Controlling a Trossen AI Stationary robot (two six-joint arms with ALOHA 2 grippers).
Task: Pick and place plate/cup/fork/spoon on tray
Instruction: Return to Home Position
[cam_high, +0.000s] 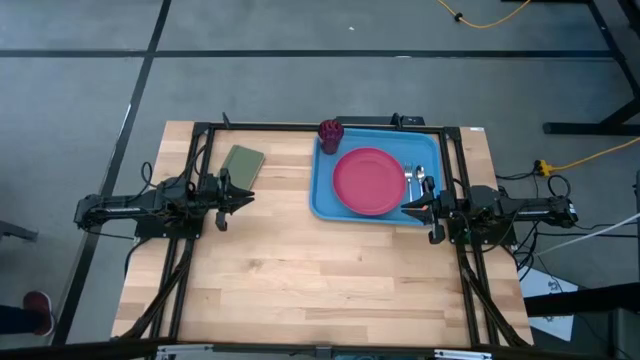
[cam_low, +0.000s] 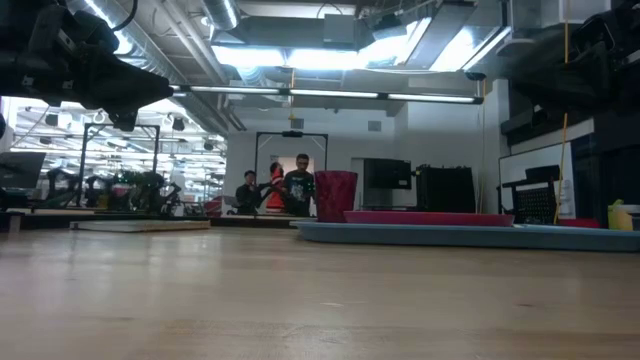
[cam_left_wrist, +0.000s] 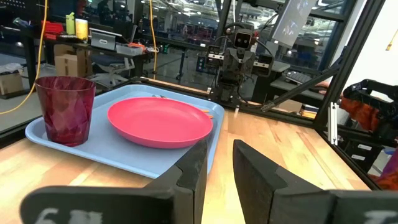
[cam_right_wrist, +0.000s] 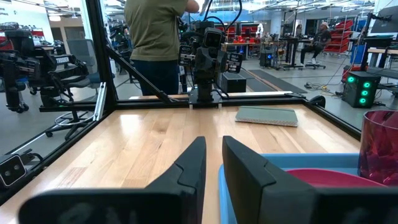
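The light-blue tray (cam_high: 325, 195) lies at the table's far right. On it rest the pink-red plate (cam_high: 368, 181), the red cup (cam_high: 331, 131) upright at its far left corner, and the fork (cam_high: 409, 180) and spoon (cam_high: 421, 180) beside the plate's right side. In the left wrist view the cup (cam_left_wrist: 64, 109) and plate (cam_left_wrist: 159, 121) show on the tray (cam_left_wrist: 124, 152). My left gripper (cam_high: 245, 194) hovers at the table's left, empty, fingers nearly together. My right gripper (cam_high: 412, 209) hovers at the tray's near right corner, empty, fingers nearly together.
A small olive-green pad (cam_high: 242, 164) lies flat on the table left of the tray, also in the right wrist view (cam_right_wrist: 266, 116). Black frame rails (cam_high: 320, 127) run along the table's far and side edges. A person stands beyond the table (cam_right_wrist: 154, 37). Bare wood fills the near half (cam_high: 320, 280).
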